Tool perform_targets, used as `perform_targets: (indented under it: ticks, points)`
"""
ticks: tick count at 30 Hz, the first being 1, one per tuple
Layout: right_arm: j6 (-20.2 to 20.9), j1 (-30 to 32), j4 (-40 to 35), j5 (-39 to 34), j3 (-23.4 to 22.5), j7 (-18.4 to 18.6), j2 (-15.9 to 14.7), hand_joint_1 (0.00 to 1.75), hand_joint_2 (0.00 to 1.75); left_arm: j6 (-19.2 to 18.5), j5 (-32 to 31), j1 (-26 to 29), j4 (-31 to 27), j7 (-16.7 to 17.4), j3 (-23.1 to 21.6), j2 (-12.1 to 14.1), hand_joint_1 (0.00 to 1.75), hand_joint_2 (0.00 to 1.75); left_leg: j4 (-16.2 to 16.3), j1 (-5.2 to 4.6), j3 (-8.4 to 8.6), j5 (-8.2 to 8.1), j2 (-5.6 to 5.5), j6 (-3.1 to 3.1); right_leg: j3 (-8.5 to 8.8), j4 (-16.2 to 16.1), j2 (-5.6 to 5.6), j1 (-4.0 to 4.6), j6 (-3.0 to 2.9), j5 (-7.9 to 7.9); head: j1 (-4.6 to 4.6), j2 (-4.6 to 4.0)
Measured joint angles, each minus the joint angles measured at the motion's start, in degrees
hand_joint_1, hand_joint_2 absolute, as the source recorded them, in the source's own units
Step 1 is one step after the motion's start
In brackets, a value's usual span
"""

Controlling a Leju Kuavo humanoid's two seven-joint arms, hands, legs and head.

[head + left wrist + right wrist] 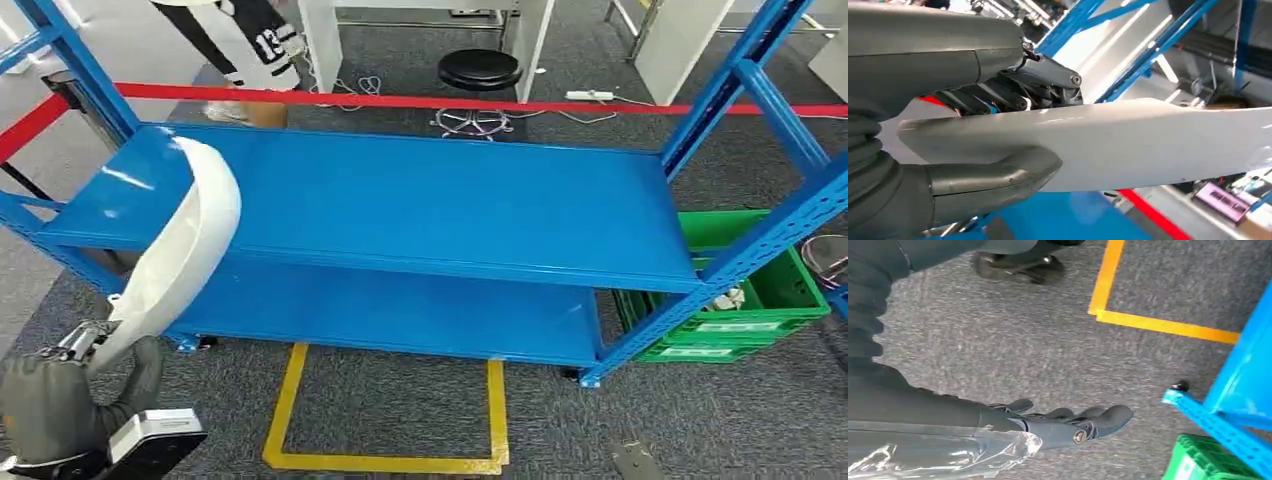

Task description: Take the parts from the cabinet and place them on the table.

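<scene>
Left hand grasping the long white curved plastic part [185, 240] beside the blue metal shelving rack [420, 205].

From the head view, you see the rack's two blue shelves ahead, a red barrier tape [450, 102] stretched behind it, a black round stool [480, 70] and a person's legs beyond, a green plastic crate [745, 300] at the rack's right end, and a yellow taped rectangle [390, 440] on the grey carpet. Your left hand [60, 385] sits low at the left, the part rising from it over the top shelf's left end. In the left wrist view, the thick grey thumb [998, 172] and dark fingers [1043, 82] clamp the white part [1128, 145] from opposite sides. In the right wrist view, your right hand [1068, 422] hangs over the carpet, fingers loosely extended, grasping nothing, near the rack's foot and the crate [1208, 462].
</scene>
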Motion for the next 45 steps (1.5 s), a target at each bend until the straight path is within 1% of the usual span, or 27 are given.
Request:
perform_targets:
  ticks: [1, 3, 5, 8, 9, 11, 13, 14, 16, 18, 20, 22, 24, 25, 26, 27, 29, 33, 34, 35, 36, 37, 40, 41, 42, 43, 45]
  points:
    - [0.02, -0.01, 0.07, -0.04, 0.0, -0.04, 0.0, 0.0, 1.75, 0.07, 0.04, 0.2, 0.0, 0.11, -0.15, 0.11, 1.75, 1.75, 0.04, -0.05, -0.69, 0.5, 0.03, -0.1, 2.06, -1.96, -0.01, 0.04, -0.15, 2.03, 0.02, 0.02]
    - [0.09, -0.02, 0.18, -0.05, 0.02, -0.07, 0.0, 0.0, 1.75, 0.17, 0.04, 0.44, 0.0, 0.24, -0.46, 0.29, 1.75, 1.75, 0.11, -0.09, -1.77, 1.48, 0.05, -0.44, 9.31, -11.46, -0.26, 0.1, -0.61, 5.17, 0.0, 0.0]
    - [0.15, -0.5, 0.2, -0.07, 0.02, -0.09, 0.0, 0.0, 1.75, 0.33, 0.17, 0.71, -0.07, 0.4, -0.59, 0.51, 1.75, 1.75, 0.49, -0.44, -2.16, 2.17, 0.5, -0.92, 15.08, -20.42, -2.5, 0.68, -0.81, 2.4, 0.04, 0.0]
    - [0.61, -0.49, 0.22, -0.64, -0.02, 0.07, 0.11, 0.0, 1.75, 0.65, 0.7, 0.72, -0.11, 0.79, -0.94, 0.7, 1.75, 1.75, 0.31, -0.14, -2.07, 3.18, 1.41, -1.83, 13.44, -19.88, -1.31, 0.92, -1.95, 2.98, -0.11, 0.0]
    - [0.7, -0.37, 0.28, -0.68, -0.04, 0.07, 0.26, 0.0, 1.75, 0.78, 1.09, 0.76, -0.11, 0.92, -0.98, 0.83, 1.75, 1.75, 0.48, -0.1, -2.3, 3.19, 1.49, -2.21, 12.96, -20.3, -1.08, 0.48, -2.64, 3.82, -0.15, 0.0]
    - [0.68, -0.64, 0.44, -0.77, -0.39, 0.07, 0.3, 0.0, 1.75, 1.18, 1.86, 0.77, -0.09, 0.96, -1.07, 0.96, 1.75, 1.75, 4.49, 0.09, -3.72, -3.38, 0.45, -3.06, 11.36, -20.23, -0.48, 0.38, -3.27, 5.26, -0.54, 0.0]
    - [0.76, -0.61, 0.59, -0.81, -0.44, -0.02, 0.46, 0.0, 1.75, 1.38, 1.99, 0.81, -0.09, 0.98, -1.18, 0.99, 1.75, 1.75, 12.8, 0.28, -5.72, -9.65, 0.26, -3.46, 9.93, -20.16, 0.37, 0.35, -3.32, 6.73, -0.61, 0.0]
    - [0.79, -0.5, 0.7, -0.79, -0.46, -0.02, 0.5, 0.0, 1.75, 1.44, 2.01, 0.8, -0.09, 0.98, -1.23, 1.03, 1.75, 1.75, 16.23, 0.34, -6.24, -10.69, 0.23, -3.53, 8.88, -20.09, 0.82, 0.32, -3.25, 7.55, -0.59, 0.0]
    - [0.77, -0.44, 0.92, -1.05, -0.59, -0.02, 0.59, 0.0, 1.75, 1.57, 2.66, 0.75, -0.09, 0.98, -1.35, 1.05, 1.75, 1.75, 16.42, 0.44, -4.36, -7.81, 0.12, -3.52, 6.98, -19.98, 1.8, 0.21, -2.86, 8.97, -0.57, 0.0]
    - [0.68, -0.62, 1.14, -1.12, -0.94, -0.04, 0.79, 0.0, 1.75, 1.68, 3.15, 0.59, -0.09, 0.96, -1.47, 1.05, 1.75, 1.75, 8.17, 0.54, 1.66, -3.65, -0.93, -3.3, 5.33, -19.82, 3.16, -0.01, -2.36, 10.28, -0.59, 0.0]
    - [0.48, -0.81, 1.18, -1.23, -1.05, -0.09, 0.9, 0.0, 1.75, 1.81, 3.87, 0.32, -0.09, 0.83, -1.6, 1.03, 1.75, 1.75, -1.09, 0.85, 7.64, -4.95, -5.05, -2.87, 4.1, -19.51, 4.29, 0.28, -1.77, 11.43, -0.61, 0.0]
    - [0.24, -0.97, 1.22, -1.29, -1.27, -0.17, 0.98, 0.0, 1.75, 1.99, 4.33, 0.08, -0.04, 0.72, -1.73, 1.03, 1.75, 1.75, -1.78, 0.69, 7.17, -5.44, -4.14, -2.37, 3.38, -19.8, 5.51, 0.17, -1.05, 13.09, -0.48, 0.0]
    - [0.17, -0.59, 1.42, -1.31, -1.62, -0.17, 1.01, 0.0, 1.75, 2.01, 4.5, -0.04, 0.02, 0.72, -1.86, 1.01, 1.75, 1.75, -1.82, 0.76, 6.41, -4.33, -2.4, -1.19, 2.64, -20.43, 6.84, -0.06, -0.12, 14.47, -0.52, 0.0]
    - [0.15, -0.37, 1.53, -1.44, -1.82, -0.15, 1.03, 0.0, 1.75, 1.99, 5.03, -0.39, 0.04, 0.72, -1.88, 1.01, 1.75, 1.75, -1.76, 0.75, 5.93, -3.83, -1.59, -0.76, 2.45, -19.61, 4.39, 0.11, -0.14, 12.63, -0.44, 0.02]
    - [0.13, -0.3, 1.55, -1.71, -1.92, -0.13, 1.14, 0.0, 1.75, 1.9, 5.82, -0.26, 0.09, 0.72, -1.9, 0.99, 1.75, 1.75, -1.77, 0.64, 5.25, -3.23, -1.06, -0.12, 1.25, -16.99, 2.05, 0.19, -0.03, 8.76, 0.09, 0.0]
    - [0.15, -0.37, 1.55, -1.73, -1.99, -0.13, 1.25, 0.0, 1.75, 1.9, 6.32, -0.17, 0.17, 0.72, -1.88, 0.94, 1.75, 1.75, -1.75, 0.51, 4.44, -2.55, -0.23, 0.07, 0.12, -12.37, 0.88, 0.15, 0.27, 4.38, 0.13, 0.0]
    - [0.17, -0.57, 1.55, -1.88, -2.12, -0.02, 1.44, 0.0, 1.75, 1.81, 7.11, -0.18, 0.5, 0.57, -1.9, 0.94, 1.75, 1.75, -1.67, 0.35, 2.82, -1.31, 1.39, 0.11, -1.41, -3.64, 0.12, 0.06, 0.58, -0.07, 0.09, 0.0]
    - [0.33, -0.55, 1.55, -2.08, -2.27, 0.2, 1.49, 0.0, 1.75, 1.81, 7.35, -0.23, 0.61, 0.48, -1.9, 0.92, 1.75, 1.75, -1.62, 0.32, 2.26, -0.88, 1.92, 0.09, -1.37, -1.72, 0.04, 0.05, 0.68, 0.01, 0.15, 0.02]
    - [1.49, -0.14, 1.55, -2.32, -2.93, 1.12, 1.6, 0.0, 1.75, 1.81, 8.81, -0.28, 1.12, -0.28, -1.9, 0.72, 1.75, 1.75, -1.37, 0.24, -0.08, 0.88, 3.93, -0.31, 4.33, -4.99, -0.43, 0.03, 0.75, 6.23, 0.11, 0.0]
    - [1.92, -0.02, 1.55, -2.23, -3.21, 1.18, 1.66, 0.0, 1.75, 1.7, 9.9, -0.36, 1.36, -0.48, -1.9, 0.64, 1.75, 1.75, -0.96, 0.21, -0.91, 1.5, 4.73, -0.72, 10.49, -12.69, -2.56, 0.08, 0.55, 6.41, 0.15, 0.0]
    - [2.14, -0.12, 1.49, -2.1, -3.37, 1.25, 1.86, 0.0, 1.75, 1.62, 10.49, -0.24, 1.53, -0.5, -1.88, 0.53, 1.75, 1.75, -0.58, -0.13, -1.23, 1.68, 5.24, -1.02, 15.26, -18.45, -4.99, 0.26, 0.61, 4.01, 0.24, 0.0]
    - [2.32, -0.27, 1.4, -1.97, -3.56, 1.27, 1.9, 0.0, 1.75, 1.62, 11.0, -0.32, 1.68, -0.68, -1.88, 0.46, 1.75, 1.75, -0.16, -0.16, -1.45, 1.96, 6.01, -1.35, 16.64, -22.03, -4.71, 0.65, 0.09, 2.5, 0.15, 0.0]
    - [2.64, 0.63, 1.23, -1.71, -3.98, 1.6, 2.3, 0.0, 1.75, 1.6, 12.22, -0.55, 2.34, -1.33, -2.03, 0.31, 1.75, 1.75, -0.04, 0.12, -1.65, 3.18, 8.0, -2.19, 14.19, -21.25, -2.99, 0.82, -1.55, 3.38, 0.11, 0.0]
    - [2.71, 0.94, 1.2, -1.66, -4.13, 1.64, 2.49, 0.0, 1.75, 1.6, 12.48, -0.61, 2.56, -1.44, -2.08, 0.33, 1.75, 1.75, 0.41, 0.44, -1.92, 1.9, 5.65, -2.95, 13.56, -21.27, -2.64, 0.55, -2.29, 4.12, 0.09, 0.0]
    - [2.71, 0.96, 1.16, -1.64, -4.42, 1.75, 2.49, 0.0, 1.75, 1.6, 12.72, -0.47, 2.67, -1.51, -2.12, 0.29, 1.75, 1.75, 2.3, 0.46, -2.53, -1.66, 2.5, -3.35, 12.66, -21.26, -2.07, 0.52, -2.68, 4.87, -0.02, 0.0]
    - [2.73, 0.81, 1.07, -1.57, -4.61, 1.7, 2.51, 0.0, 1.75, 1.6, 13.01, -0.38, 2.78, -1.51, -2.12, 0.31, 1.75, 1.75, 5.81, 0.48, -3.45, -5.44, 1.05, -3.49, 11.66, -21.26, -1.47, 0.53, -2.93, 5.68, -0.13, 0.02]
    - [2.91, 0.55, 1.01, -1.49, -4.85, 1.66, 2.67, 0.0, 1.75, 1.55, 13.27, -0.4, 3.17, -1.51, -2.14, 0.29, 1.75, 1.75, 14.57, 0.41, -5.43, -10.96, 0.13, -3.35, 9.84, -21.18, 0.14, 0.69, -3.17, 7.51, -0.2, 0.0]
